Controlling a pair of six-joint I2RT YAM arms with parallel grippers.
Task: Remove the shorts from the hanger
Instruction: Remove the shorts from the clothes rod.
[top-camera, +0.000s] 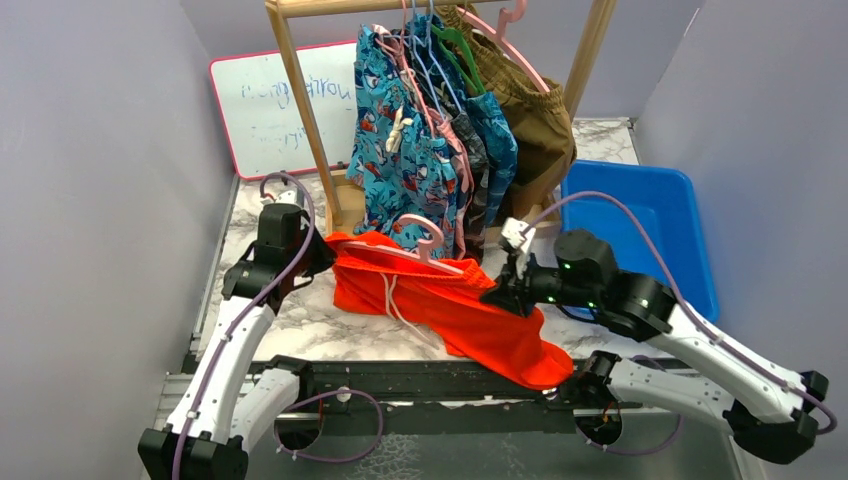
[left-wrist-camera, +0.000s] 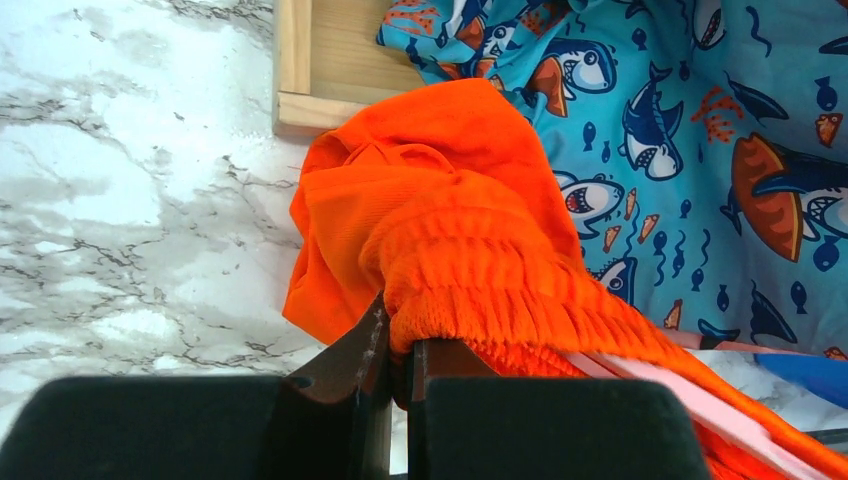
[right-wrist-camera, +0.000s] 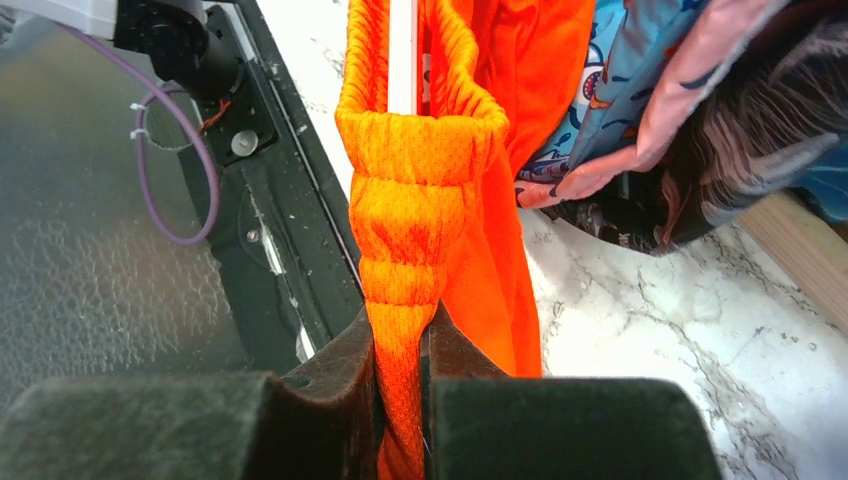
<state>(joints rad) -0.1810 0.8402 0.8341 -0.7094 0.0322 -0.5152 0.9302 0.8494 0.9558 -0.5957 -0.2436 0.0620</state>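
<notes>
Orange shorts (top-camera: 450, 305) are stretched over a pink hanger (top-camera: 425, 240) above the marble table, between my two arms. My left gripper (top-camera: 322, 250) is shut on the waistband's left end (left-wrist-camera: 470, 290); a pink hanger arm (left-wrist-camera: 700, 400) runs out of the band beside the jaws. My right gripper (top-camera: 498, 295) is shut on the waistband's right end (right-wrist-camera: 405, 250), the fabric pinched between the pads, with the hanger arm (right-wrist-camera: 402, 55) inside the band. Blue shark-print shorts (top-camera: 405, 150) and other pairs hang on the wooden rack behind.
The wooden rack (top-camera: 300, 110) stands at the back centre, its base (left-wrist-camera: 330, 60) close to my left gripper. A blue bin (top-camera: 650, 225) sits at the right and a whiteboard (top-camera: 270, 105) leans at the back left. Grey walls close both sides.
</notes>
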